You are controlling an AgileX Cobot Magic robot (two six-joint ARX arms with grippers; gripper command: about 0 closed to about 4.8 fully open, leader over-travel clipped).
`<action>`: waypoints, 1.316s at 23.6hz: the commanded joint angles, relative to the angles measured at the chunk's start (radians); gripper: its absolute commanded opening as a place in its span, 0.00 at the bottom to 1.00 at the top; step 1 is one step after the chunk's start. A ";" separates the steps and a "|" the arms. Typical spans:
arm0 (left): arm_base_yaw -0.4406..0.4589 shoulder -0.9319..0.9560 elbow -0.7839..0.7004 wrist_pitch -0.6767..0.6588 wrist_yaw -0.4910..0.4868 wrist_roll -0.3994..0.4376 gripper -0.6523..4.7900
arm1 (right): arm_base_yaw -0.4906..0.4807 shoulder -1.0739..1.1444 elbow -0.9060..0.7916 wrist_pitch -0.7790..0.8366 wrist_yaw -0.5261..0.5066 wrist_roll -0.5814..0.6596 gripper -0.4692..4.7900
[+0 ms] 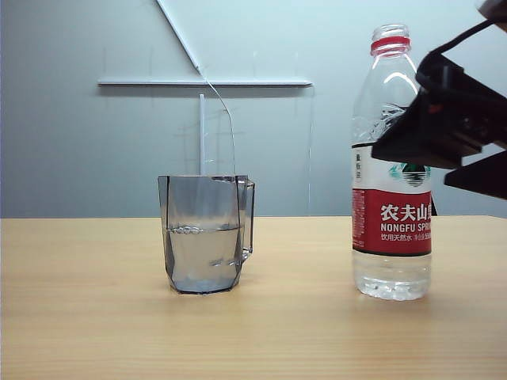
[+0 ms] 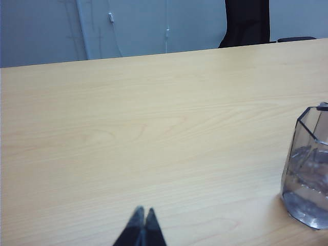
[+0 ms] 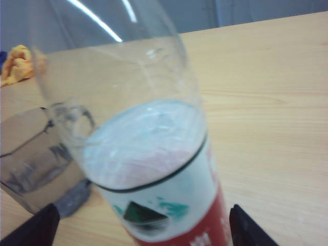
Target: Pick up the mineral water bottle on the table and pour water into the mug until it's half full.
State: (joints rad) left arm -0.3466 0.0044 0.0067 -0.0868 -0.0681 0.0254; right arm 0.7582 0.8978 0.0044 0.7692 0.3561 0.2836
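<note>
The mineral water bottle (image 1: 392, 229) stands upright and uncapped on the table (image 1: 317, 317) at the right, with a little water in its base. My right gripper (image 1: 413, 162) is open at label height, one finger on each side of the bottle (image 3: 154, 154), with a gap showing at both. In the right wrist view the gripper (image 3: 143, 228) straddles the label. The grey faceted mug (image 1: 204, 237) stands left of the bottle, with water (image 1: 202, 257) up to about mid-height. My left gripper (image 2: 143, 212) hovers shut over bare table, with the mug (image 2: 307, 179) off to one side.
An orange cloth (image 3: 18, 64) lies on the table beyond the mug (image 3: 36, 154). A black chair back (image 2: 246, 23) rises past the table's far edge. A grey wall with white rails (image 1: 206, 81) is behind.
</note>
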 commanded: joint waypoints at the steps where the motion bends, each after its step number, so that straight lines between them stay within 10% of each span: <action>1: 0.001 0.002 0.002 0.013 0.002 -0.003 0.12 | 0.001 -0.108 0.000 -0.131 0.008 0.000 1.00; 13: 0.315 0.002 0.002 0.013 0.002 -0.003 0.12 | 0.003 -0.632 0.107 -0.835 0.004 0.004 1.00; 18: 0.327 0.002 0.002 0.013 0.004 -0.003 0.12 | 0.003 -0.854 0.124 -0.967 0.004 0.004 0.11; 31: 0.327 0.002 0.002 0.013 0.002 -0.003 0.12 | 0.001 -0.898 0.124 -0.959 -0.019 0.004 0.08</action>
State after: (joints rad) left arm -0.0193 0.0044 0.0067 -0.0868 -0.0677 0.0254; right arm 0.7582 0.0010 0.1242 -0.2016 0.3370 0.2840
